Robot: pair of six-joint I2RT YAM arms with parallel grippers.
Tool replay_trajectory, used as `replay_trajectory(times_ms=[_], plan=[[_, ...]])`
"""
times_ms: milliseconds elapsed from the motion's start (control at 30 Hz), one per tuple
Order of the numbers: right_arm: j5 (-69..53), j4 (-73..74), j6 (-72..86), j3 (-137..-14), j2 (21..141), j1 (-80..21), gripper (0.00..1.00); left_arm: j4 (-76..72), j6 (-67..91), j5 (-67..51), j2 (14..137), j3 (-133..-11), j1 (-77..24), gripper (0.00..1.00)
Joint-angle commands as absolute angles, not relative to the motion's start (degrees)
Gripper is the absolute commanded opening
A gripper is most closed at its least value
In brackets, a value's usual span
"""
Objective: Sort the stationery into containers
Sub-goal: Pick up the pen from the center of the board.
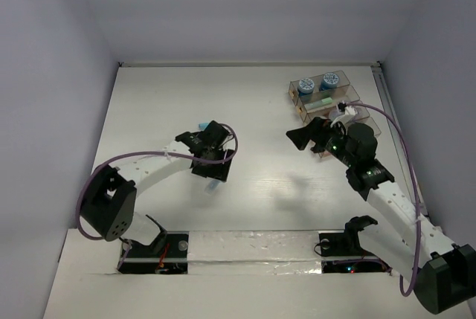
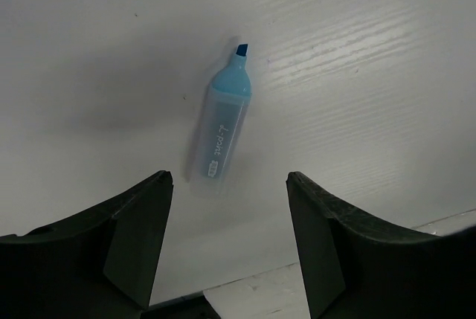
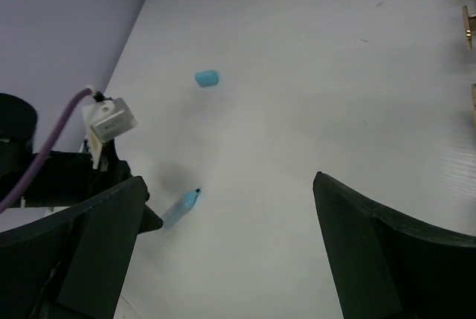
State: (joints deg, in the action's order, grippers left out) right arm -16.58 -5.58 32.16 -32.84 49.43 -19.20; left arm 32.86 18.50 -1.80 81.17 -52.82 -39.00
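one light-blue highlighter (image 2: 225,122) lies loose on the table (image 1: 149,103), well to the left of the rack (image 1: 331,100) and nearer the arm bases than it. its cap (image 3: 206,78) is off and sits apart from it, also well left of the rack. the rack's farthest bin holds two blue rolls (image 1: 306,85). the next bin holds a pale stick (image 1: 321,102).

the left gripper (image 2: 227,179) hangs over the highlighter with its jaws part open and nothing in them. the pen's body lies just ahead of the fingertips, not between them. the right gripper (image 1: 297,137) hovers just left of the rack, jaws wide apart and likewise empty.

several things could go wrong, in my judgement. if the left jaws close at this reach they would likely clip only the pen's tail end, and the smooth rounded barrel could pivot or squirt out. the bare tip could mark the table or a bin. carrying the pen towards the rack takes it past the right arm, so the two could collide unless the right arm clears. the cap could also be forgotten.
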Motion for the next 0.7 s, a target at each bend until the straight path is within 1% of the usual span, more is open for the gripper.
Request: replay_trajectory(times_ms=[0,200,467,533,567,600,667], plan=[[-20.47,-7.65,31.64,-33.49,47.90,-19.51,1.00,35.33,19.51,-1.76,83.14,-51.77,-39.81,0.60],[-19.78,-6.51,31.20,-33.31,44.65,-19.51,1.00,35.33,19.60,-3.07,86.39,-48.96,-40.34,0.59],[-21.44,-7.56,31.64,-33.05,44.74,-19.51,1.00,34.63,18.99,-3.95,89.73,-50.62,-40.34,0.57],[-21.45,-7.56,31.73,-33.05,44.74,-19.51,0.98,34.19,18.46,-5.18,91.93,-50.63,-40.34,0.51],[-21.18,-7.65,31.99,-32.87,44.65,-19.51,0.97,33.75,17.85,-6.32,92.72,-50.63,-40.34,0.45],[-21.18,-7.91,31.99,-32.70,44.56,-19.51,0.97,33.58,17.58,-6.94,93.77,-50.63,-40.34,0.42],[-21.18,-7.91,31.99,-32.69,44.73,-19.51,0.92,33.31,17.23,-7.82,94.04,-50.45,-40.34,0.36]])
